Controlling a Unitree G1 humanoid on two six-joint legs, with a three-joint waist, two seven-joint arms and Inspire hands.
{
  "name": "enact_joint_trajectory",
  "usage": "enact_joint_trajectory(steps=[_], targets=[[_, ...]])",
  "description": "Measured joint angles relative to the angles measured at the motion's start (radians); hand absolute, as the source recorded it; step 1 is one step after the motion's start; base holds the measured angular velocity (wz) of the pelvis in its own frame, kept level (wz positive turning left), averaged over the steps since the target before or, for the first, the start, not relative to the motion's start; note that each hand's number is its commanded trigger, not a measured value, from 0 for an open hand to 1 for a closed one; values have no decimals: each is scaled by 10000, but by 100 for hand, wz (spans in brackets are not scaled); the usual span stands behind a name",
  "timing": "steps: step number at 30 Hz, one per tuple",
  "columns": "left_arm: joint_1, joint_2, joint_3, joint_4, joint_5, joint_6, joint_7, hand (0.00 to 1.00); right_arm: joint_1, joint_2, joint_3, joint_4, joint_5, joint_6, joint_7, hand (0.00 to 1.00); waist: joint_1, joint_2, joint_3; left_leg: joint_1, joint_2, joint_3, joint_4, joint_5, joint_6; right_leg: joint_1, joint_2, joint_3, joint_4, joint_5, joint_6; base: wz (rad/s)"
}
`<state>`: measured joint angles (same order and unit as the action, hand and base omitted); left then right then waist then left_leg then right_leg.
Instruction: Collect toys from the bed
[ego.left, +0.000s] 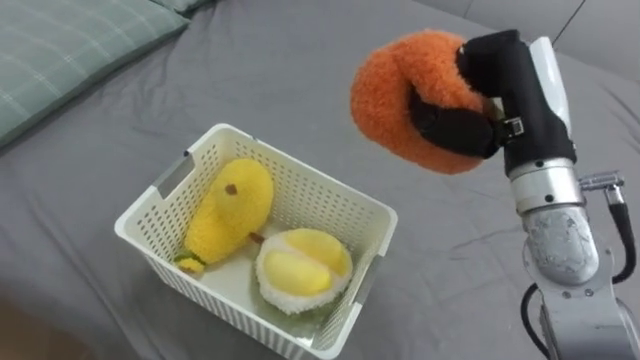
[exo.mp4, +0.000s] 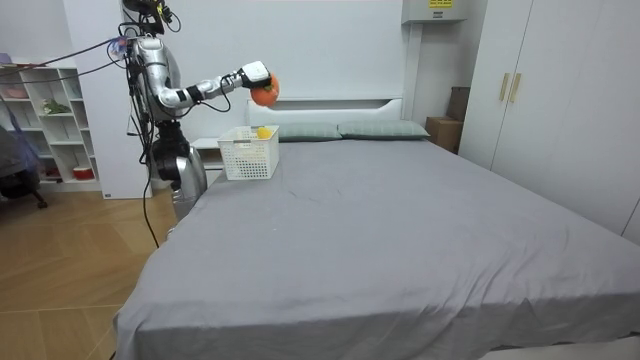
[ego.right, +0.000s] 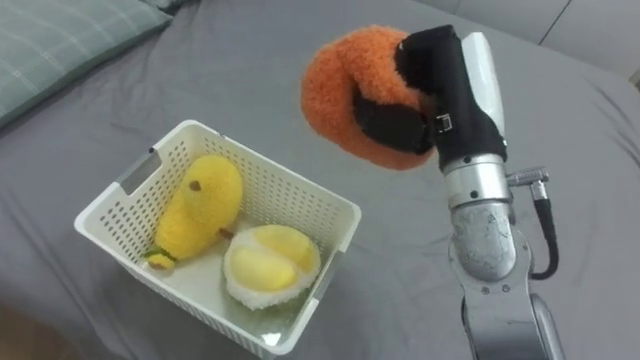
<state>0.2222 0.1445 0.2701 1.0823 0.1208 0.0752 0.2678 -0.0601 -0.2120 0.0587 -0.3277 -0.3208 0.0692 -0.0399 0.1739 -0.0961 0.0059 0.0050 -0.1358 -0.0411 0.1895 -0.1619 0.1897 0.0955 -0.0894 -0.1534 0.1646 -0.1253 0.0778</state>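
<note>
Right hand (ego.left: 512, 92): fingers are curled tight round the orange toy (ego.left: 392, 88).
Toy: is held above the bed (ego.left: 300, 60), up beside the basket (ego.left: 310, 172).

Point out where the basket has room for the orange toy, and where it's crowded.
The right hand holds the orange toy. In the basket, a gap shows along the wall on the hand's side, between the yellow plush and the durian plush; they crowd the rest. The grey sheet right of the basket lies bare.
</note>
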Motion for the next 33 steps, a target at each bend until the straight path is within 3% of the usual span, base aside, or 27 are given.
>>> enact_joint_trajectory(steps=[13,15,21,22,24,25,26,28,33], targets=[[-49,70,-389,64,55,13,-7,0,-4,-26,1478,-111,133,-16,577,100,584,-86,6,-36,-11,-152,17,2,-3,72,-3,-399,-143,46,-29,4],[-102,68,-407,-1,88,75,-45,0,-11,38,1736,113,59,-15,724,100,752,-123,21,-84,-11,-174,22,3,1,75,-7,-449,-150,63,-27,2],[-421,102,-682,-36,409,310,-178,0,-28,157,2193,759,-32,176,973,100,820,-108,48,-294,-26,-377,174,4,0,67,-12,-499,-273,156,-3,11],[-448,102,-699,-36,412,318,-199,0,-29,156,2216,816,-32,196,975,95,815,-104,51,-306,-27,-387,177,9,2,54,-24,-496,-273,164,-2,10],[-471,95,-794,-37,430,353,-284,0,-31,156,2282,977,-31,214,980,76,829,-69,76,-310,-39,-407,177,10,3,61,-36,-491,-276,167,7,2],[-479,94,-794,-37,451,382,-384,0,-31,157,2313,1064,-31,219,980,60,819,-43,94,-313,-45,-425,177,10,3,61,-43,-494,-284,164,10,0],[-487,94,-796,-37,464,407,-424,0,-31,156,2320,1174,-33,221,980,25,819,-21,109,-312,-47,-432,175,11,4,61,-48,-492,-284,162,14,0],[-491,95,-850,-52,473,431,-446,0,-31,155,2324,1294,-33,301,981,3,819,2,125,-316,-56,-435,174,11,4,58,-59,-492,-286,150,30,0],[-537,99,-884,-56,485,455,-635,0,-34,182,2329,1978,-130,327,989,0,822,12,132,-313,-68,-445,173,11,4,63,-67,-474,-288,138,45,0]])
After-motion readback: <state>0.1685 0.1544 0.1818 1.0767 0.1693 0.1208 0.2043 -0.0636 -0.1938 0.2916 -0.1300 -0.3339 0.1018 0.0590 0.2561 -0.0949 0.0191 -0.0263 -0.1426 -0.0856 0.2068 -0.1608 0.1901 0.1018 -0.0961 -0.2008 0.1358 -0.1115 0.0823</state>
